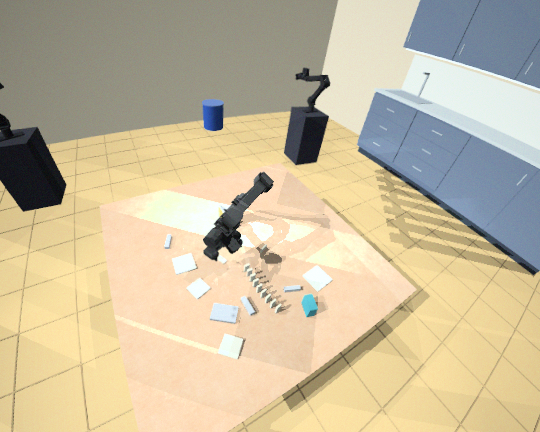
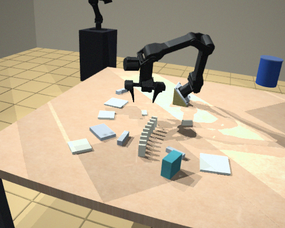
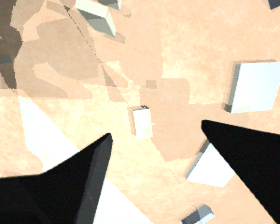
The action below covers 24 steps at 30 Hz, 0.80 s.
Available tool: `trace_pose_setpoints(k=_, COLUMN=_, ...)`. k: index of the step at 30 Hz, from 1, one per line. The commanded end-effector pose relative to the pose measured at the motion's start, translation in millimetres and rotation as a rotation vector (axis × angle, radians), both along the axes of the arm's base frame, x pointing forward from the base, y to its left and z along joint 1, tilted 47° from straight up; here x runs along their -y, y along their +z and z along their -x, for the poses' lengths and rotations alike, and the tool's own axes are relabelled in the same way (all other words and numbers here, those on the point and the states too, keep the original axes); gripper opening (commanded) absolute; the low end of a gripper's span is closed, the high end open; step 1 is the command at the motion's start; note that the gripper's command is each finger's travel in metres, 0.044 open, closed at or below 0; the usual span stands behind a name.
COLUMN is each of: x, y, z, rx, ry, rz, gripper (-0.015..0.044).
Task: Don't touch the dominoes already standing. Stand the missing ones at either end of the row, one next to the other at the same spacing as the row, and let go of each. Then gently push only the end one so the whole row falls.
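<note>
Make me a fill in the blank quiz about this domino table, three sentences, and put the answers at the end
1. The gripper hangs above the table with its fingers ____ and nothing between them.
2. The dominoes in the row are all ____, none has fallen.
3. The teal block sits near the end of the row that is ____ from the arm's base.

Answers: open; standing; farthest
</note>
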<state>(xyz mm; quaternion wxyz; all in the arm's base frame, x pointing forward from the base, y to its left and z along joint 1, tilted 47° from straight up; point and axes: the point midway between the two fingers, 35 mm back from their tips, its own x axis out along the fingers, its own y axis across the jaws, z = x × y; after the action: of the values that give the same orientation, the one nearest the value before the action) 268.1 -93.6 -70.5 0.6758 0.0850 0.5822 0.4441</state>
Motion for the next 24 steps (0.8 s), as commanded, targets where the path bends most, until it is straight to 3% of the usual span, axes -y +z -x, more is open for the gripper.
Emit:
trace_pose_setpoints(k=1, x=-30, y=-24, z=8, rx=-0.019, ry=0.008, rz=-0.019, gripper=0.044)
trace_pose_setpoints(k=23, x=-53, y=-41, z=12, rx=-0.019, ry=0.008, rz=-0.021, gripper=0.044)
trace_pose_setpoints(k=24, x=-53, y=-41, z=12, rx=-0.019, ry=0.008, rz=-0.021, gripper=0.0414)
